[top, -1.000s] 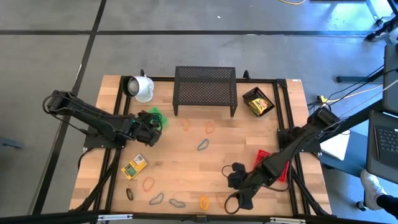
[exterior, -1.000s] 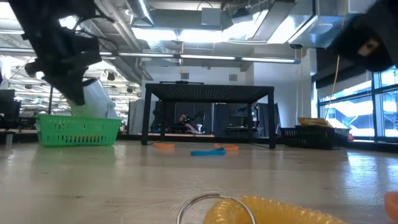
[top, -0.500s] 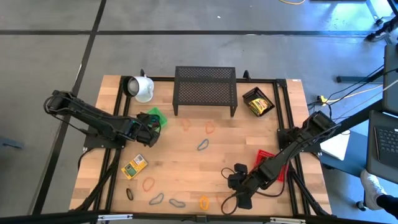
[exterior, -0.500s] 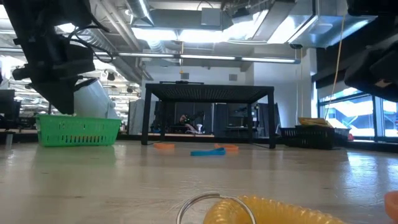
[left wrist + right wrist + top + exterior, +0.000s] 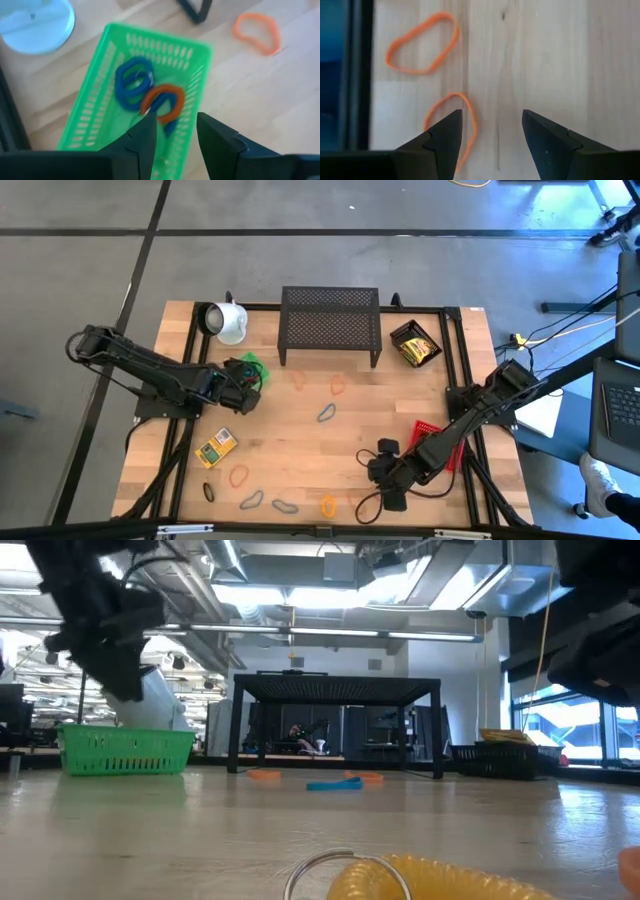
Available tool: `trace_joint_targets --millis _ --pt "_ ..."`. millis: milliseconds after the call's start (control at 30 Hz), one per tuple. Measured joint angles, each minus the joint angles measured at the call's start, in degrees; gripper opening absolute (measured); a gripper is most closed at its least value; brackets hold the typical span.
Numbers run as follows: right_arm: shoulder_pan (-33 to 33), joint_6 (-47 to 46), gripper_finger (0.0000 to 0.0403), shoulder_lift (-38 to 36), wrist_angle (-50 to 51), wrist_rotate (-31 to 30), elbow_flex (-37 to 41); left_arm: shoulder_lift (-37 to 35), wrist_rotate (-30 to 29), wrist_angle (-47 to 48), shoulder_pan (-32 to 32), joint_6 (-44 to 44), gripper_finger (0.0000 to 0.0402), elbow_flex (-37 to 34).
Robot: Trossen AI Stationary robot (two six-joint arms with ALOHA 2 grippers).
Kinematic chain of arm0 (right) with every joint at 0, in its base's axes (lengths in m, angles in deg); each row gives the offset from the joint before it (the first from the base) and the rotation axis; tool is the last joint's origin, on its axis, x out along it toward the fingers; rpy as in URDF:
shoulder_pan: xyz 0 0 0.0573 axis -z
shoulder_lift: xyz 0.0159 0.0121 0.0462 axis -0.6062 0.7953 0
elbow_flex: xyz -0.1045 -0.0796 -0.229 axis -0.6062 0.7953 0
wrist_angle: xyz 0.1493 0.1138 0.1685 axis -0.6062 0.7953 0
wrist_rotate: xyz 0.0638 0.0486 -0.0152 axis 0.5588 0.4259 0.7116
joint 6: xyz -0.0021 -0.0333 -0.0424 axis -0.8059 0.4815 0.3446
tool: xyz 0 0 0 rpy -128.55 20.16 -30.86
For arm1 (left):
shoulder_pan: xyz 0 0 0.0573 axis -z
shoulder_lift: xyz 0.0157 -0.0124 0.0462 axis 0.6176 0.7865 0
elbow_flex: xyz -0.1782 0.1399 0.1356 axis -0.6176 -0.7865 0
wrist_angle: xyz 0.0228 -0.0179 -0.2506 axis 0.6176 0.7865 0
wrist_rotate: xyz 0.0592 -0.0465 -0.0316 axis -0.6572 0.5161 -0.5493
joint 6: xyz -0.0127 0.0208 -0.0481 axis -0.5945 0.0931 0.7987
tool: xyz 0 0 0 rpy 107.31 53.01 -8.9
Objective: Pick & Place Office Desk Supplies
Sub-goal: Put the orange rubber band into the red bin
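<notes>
Tabletop of pale wood (image 5: 300, 435), framed by a black metal rail, seen from straight above. At the far edge stands a black mesh shelf (image 5: 330, 326), with a white mug (image 5: 226, 321) lying to its left and a small black tray (image 5: 415, 343) of yellow items to its right.

The left gripper (image 5: 248, 379) hangs over a green basket (image 5: 250, 366) near the left side, its fingers a moderate gap apart and holding nothing. The right gripper (image 5: 383, 472) sits low over the near right part of the table, beside a red basket (image 5: 424, 428) at the right rail — its fingers are about half open, empty.

Loose loops lie across the middle and near edge: orange ones (image 5: 300, 379) in front of the shelf, a grey-blue one (image 5: 326, 413) at centre, and a row along the near edge including a red-orange loop (image 5: 238, 475) and a yellow-orange one (image 5: 328, 505). A flat yellow box (image 5: 216, 447) lies near the left rail. The centre of the table between the arms is largely bare wood.

The left wrist view alone shows inside the green basket (image 5: 90, 120): blue loops (image 5: 132, 85) and an orange loop (image 5: 165, 102) lie on its floor, just beyond the fingertips (image 5: 145, 131). The right wrist view shows two orange loops (image 5: 422, 44) on the wood — one partly behind a fingertip (image 5: 447, 131). The low view shows the basket's side wall (image 5: 125, 750) and the shelf's legs (image 5: 335, 725).
</notes>
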Motion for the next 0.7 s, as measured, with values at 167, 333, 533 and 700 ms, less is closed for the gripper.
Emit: trace_joint_targets --millis 167,333,533,700 --pt "-1.3 5.4 0.0208 3.6 -0.3 -0.3 0.0 0.0 -2.0 -0.4 0.5 -1.6 0.0131 4.1" --pt "-3.4 11.1 0.0208 5.5 -0.5 -4.7 -0.3 0.0 -3.4 -4.5 1.9 -5.2 0.0128 6.5" --pt "-5.1 15.4 0.0168 5.8 -0.8 -8.3 -0.2 0.0 -5.0 -13.6 3.5 -9.9 0.0127 7.1" --pt "-5.1 14.1 0.0093 5.8 -1.1 -5.0 -0.2 0.0 -5.1 -22.7 4.7 -14.9 0.0127 7.1"
